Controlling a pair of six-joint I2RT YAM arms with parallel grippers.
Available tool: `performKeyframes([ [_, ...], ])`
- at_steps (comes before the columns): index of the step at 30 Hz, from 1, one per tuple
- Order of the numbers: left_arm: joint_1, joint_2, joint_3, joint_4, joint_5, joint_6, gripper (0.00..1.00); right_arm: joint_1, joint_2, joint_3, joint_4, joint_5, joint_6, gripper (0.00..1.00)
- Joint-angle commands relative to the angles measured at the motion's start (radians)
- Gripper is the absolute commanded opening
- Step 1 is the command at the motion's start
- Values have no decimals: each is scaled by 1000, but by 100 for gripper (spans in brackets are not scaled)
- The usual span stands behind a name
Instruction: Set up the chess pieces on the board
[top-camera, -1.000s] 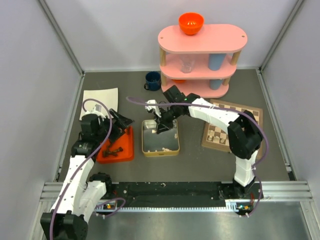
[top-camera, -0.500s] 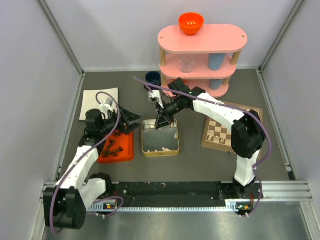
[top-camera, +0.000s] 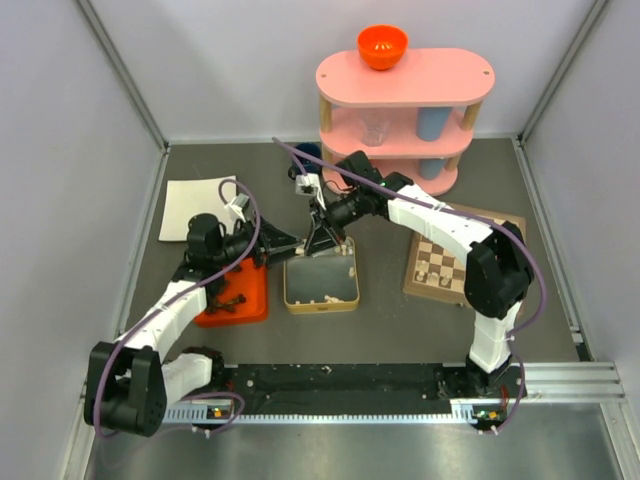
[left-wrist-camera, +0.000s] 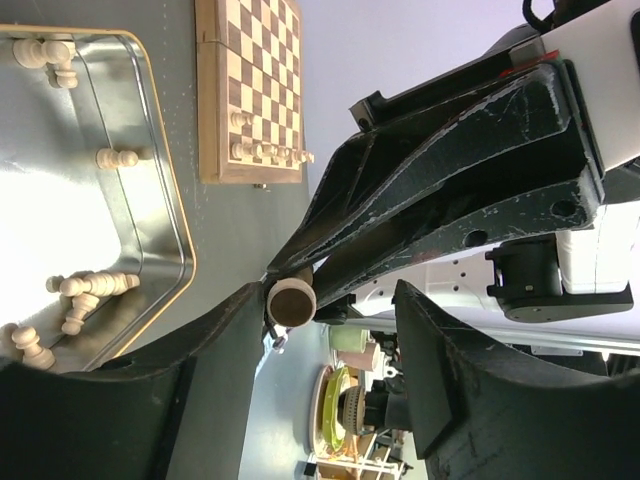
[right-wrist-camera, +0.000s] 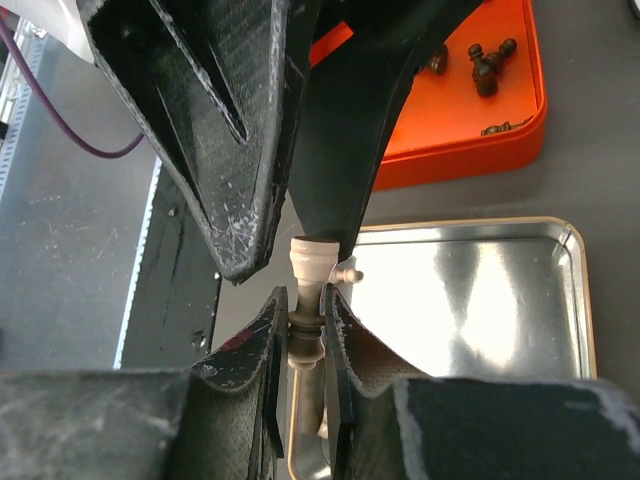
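Note:
My right gripper is shut on a pale cream chess piece, held above the far left corner of the silver tin. My left gripper is open. Its two fingers stand either side of the piece's round base, close to one finger; I cannot tell if they touch. Several cream pieces lie in the tin. The board lies to the right with a few cream pieces along its near edge. Dark pieces lie in the orange tray.
A pink three-tier shelf stands at the back with an orange bowl on top and cups inside. A white sheet lies at the far left. A dark blue mug is partly hidden behind the right arm.
My left gripper has swung right from above the orange tray to the right gripper. The right gripper has shifted slightly towards the back, still holding the cream piece.

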Motion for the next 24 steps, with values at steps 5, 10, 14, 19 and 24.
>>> performKeyframes([
  [5,-13,19,5,65,28,6,53,0,-47,36,94,-33,78,4],
  [10,-13,31,5,73,39,2,35,2,-50,28,99,-33,85,4],
  [14,-13,37,-4,113,41,-25,11,0,-57,17,99,-31,79,6],
  [19,-13,45,-6,165,39,-54,0,-1,-73,5,99,-28,76,14],
  [24,-12,37,-18,214,32,-95,0,-26,-82,5,100,-37,113,27],
])
